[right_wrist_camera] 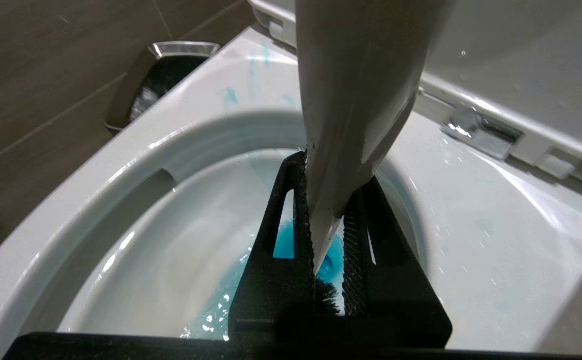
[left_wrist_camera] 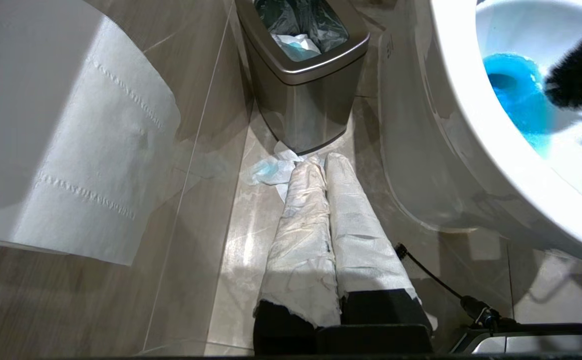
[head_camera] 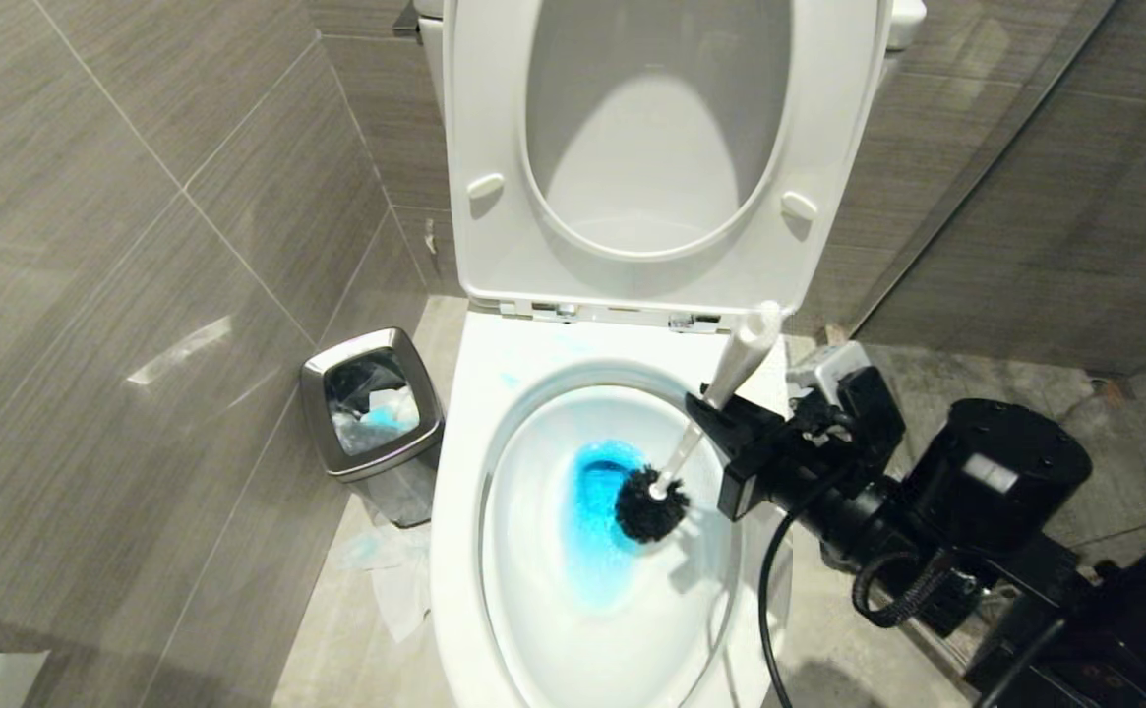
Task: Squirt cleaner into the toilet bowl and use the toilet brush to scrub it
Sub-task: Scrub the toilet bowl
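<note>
- right gripper (head_camera: 720,413) was clamped on the slim white toilet brush (head_camera: 676,467), handle tilted so the black bristles reached down into the white ceramic toilet bowl (head_camera: 459,551).
- bristles sat at the bright blue cleaner (head_camera: 597,492) pool, probably mid-scrub.
- left gripper (left_wrist_camera: 324,165) sat closed, parked by the steel bin (left_wrist_camera: 303,95).

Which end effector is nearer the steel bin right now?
Left. The left end effector points at the steel bin just ahead of it; the right end effector holds the toilet brush over the bowl.
</note>
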